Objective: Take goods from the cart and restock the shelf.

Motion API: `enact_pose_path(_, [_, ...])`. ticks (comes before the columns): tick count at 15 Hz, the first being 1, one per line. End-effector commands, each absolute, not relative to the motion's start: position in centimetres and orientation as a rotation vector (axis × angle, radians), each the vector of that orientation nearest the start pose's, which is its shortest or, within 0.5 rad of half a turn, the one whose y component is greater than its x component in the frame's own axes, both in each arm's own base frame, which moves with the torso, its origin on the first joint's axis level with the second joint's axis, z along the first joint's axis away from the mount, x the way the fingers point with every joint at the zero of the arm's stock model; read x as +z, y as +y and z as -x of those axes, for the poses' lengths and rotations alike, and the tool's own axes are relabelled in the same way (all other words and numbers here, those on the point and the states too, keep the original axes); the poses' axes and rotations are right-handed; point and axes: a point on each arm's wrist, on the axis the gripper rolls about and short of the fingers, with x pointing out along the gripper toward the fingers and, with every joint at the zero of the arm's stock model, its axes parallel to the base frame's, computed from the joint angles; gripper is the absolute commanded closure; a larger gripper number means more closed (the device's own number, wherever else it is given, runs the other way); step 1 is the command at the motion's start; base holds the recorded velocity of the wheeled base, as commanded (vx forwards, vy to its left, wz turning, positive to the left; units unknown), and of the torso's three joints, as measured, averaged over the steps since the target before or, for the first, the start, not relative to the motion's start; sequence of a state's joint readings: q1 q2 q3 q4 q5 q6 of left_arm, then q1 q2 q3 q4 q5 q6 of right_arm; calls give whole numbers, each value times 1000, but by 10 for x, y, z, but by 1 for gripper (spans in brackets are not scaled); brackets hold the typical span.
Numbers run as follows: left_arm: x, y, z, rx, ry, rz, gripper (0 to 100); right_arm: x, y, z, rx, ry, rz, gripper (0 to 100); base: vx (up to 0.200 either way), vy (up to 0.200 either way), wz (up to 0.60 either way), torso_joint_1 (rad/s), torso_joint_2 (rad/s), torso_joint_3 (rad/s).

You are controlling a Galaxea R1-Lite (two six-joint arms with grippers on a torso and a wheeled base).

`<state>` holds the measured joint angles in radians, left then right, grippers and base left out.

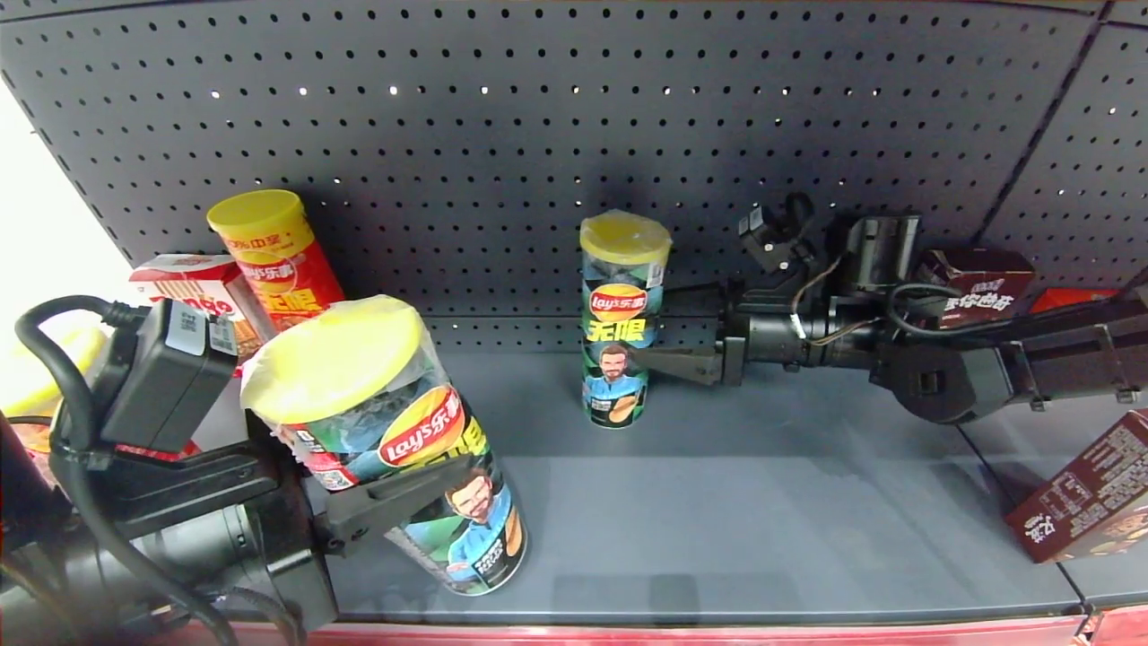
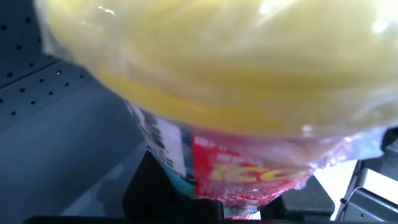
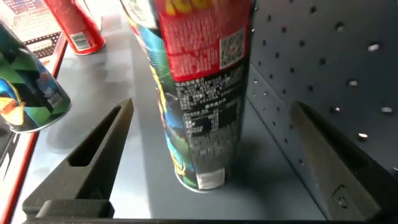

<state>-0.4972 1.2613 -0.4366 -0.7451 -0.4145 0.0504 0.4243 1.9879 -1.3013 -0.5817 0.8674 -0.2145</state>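
Note:
A chip can (image 1: 395, 440) with a yellow lid leans tilted over the shelf's front left, and my left gripper (image 1: 404, 489) is shut on its middle. Its lid (image 2: 236, 56) looms close in the left wrist view, with the gripper (image 2: 227, 200) clamped below it. A second, matching chip can (image 1: 621, 323) stands upright at the middle of the shelf near the pegboard. My right gripper (image 1: 632, 357) is open around its lower half. From the right wrist, this can (image 3: 199, 93) stands between the spread fingers (image 3: 87, 162) with a gap on each side.
A red can with a yellow lid (image 1: 273, 260) and a red-and-white box (image 1: 202, 287) stand at the back left. Brown boxes (image 1: 978, 283) (image 1: 1085, 489) sit at the right. The grey shelf (image 1: 762, 502) has free room in the middle and front, ending at a red front edge (image 1: 717, 632).

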Motion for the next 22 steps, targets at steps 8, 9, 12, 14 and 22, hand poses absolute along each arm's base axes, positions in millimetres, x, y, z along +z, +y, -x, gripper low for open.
enact_pose_path(8, [197,-95,-160,-901,79,-51,100,184,210,-378,1344,-13,154,0,0,0,0,0,0,0])
enact_pose_path(9, [197,-94,-160,-897,77,-51,100,183,213,-379,1348,-15,154,0,0,0,0,0,0,0])
enact_pose_path(12, [197,-94,-160,-897,79,-51,100,177,222,-379,1366,-7,153,0,0,0,0,0,0,0])
enact_pose_path(14, [196,-94,-160,-897,79,-51,100,176,225,-380,1375,-8,152,0,0,0,0,0,0,0])
enact_pose_path(22, [197,-93,-159,-881,76,-52,100,191,222,-370,1383,-64,159,100,0,0,0,0,0,0])
